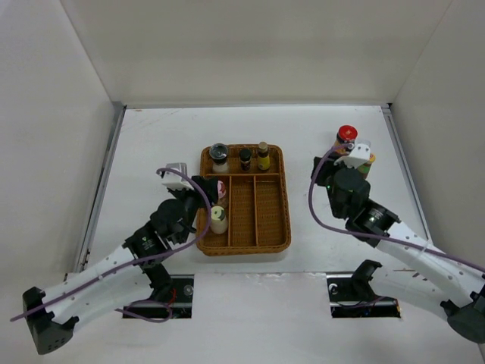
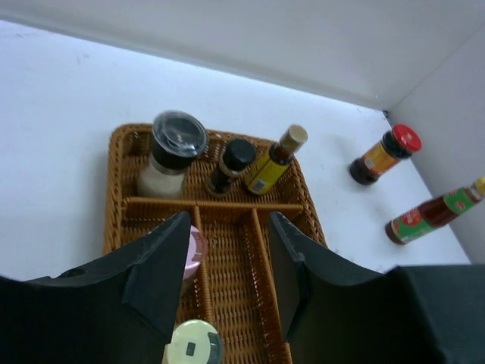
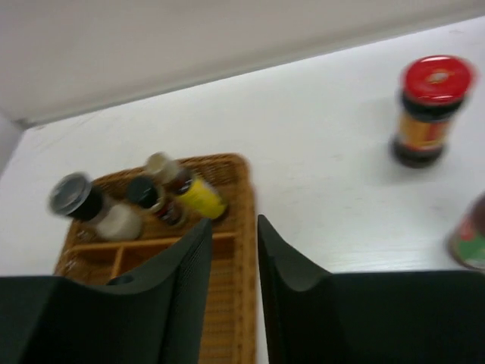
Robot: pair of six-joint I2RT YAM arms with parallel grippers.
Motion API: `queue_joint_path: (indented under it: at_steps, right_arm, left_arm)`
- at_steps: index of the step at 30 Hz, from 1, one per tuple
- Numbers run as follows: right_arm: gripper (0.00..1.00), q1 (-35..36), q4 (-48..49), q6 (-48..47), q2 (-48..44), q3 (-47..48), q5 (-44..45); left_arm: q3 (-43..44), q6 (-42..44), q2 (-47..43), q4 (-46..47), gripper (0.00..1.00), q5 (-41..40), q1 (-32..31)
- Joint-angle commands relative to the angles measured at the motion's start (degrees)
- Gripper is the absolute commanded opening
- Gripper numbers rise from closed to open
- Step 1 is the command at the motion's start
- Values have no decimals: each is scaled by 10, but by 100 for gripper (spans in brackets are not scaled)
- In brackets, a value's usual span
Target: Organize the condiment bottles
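Left gripper (image 2: 227,227) is partly open and empty, hanging over the wicker tray's (image 2: 121,144) left slot, where the pink-capped bottle (image 2: 195,252) and pale-yellow-capped bottle (image 2: 192,345) stand close together. Any sideways drift could clip a cap and tip one into the other. Right gripper (image 3: 233,235) is empty, jaws barely parted. The red-lidded jar (image 3: 426,114) and green-red bottle (image 3: 471,239) stand on the table (image 3: 326,152) outside the tray, and at that gap the fingers would likely shove the jar over.
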Motion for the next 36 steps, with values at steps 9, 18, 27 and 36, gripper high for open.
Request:
queue_joint_path:
  at_steps: [9, 18, 27, 36]
  right_arm:
    - [63, -176, -218, 30, -10, 67, 125]
    - [74, -311, -145, 22, 23, 30, -9]
    - [75, -339, -115, 11, 83, 70, -37]
    - [72, -367, -100, 15, 129, 89, -38]
  left_arm:
    - [-105, 25, -7, 217, 51, 45, -58]
    - [-129, 34, -7, 242, 53, 46, -80]
    - [-130, 32, 10, 251, 53, 48, -79]
    - [-130, 34, 16, 253, 53, 44, -76]
